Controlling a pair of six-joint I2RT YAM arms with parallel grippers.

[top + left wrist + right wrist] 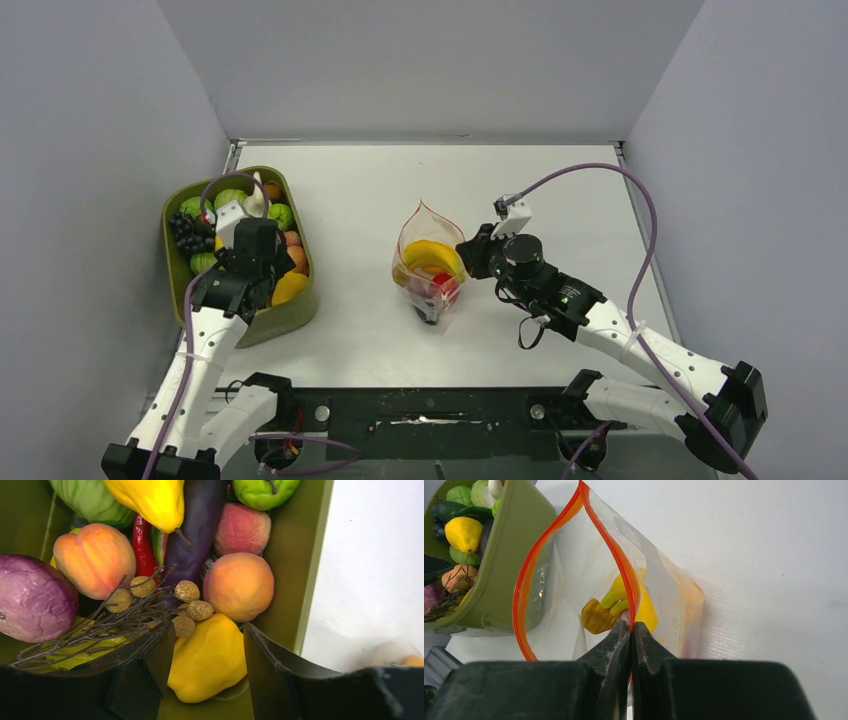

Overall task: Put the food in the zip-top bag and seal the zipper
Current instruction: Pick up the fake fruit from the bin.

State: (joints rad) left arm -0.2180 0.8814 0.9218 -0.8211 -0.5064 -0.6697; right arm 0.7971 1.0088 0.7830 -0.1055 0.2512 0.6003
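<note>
Right tool (630, 624) clamped on the zipper (613, 545), zip-top bag (416, 228) standing upright, mouth up; left tool (207, 630) apart astride yellow food (205, 672)

We show the left arm (205, 350) and the right arm (640, 345): white moulded links joined by black joint housings. We trace a mauve cable (645, 215) running along each arm. Both are mounted on a black base plate (430, 425) bearing silver bolt heads (322, 412). On the left gripper (209, 630) and right gripper (630, 625) we mark fingers (265, 665) shaped as matte black wedges. A small white bracket (515, 213) tops each wrist.
</note>
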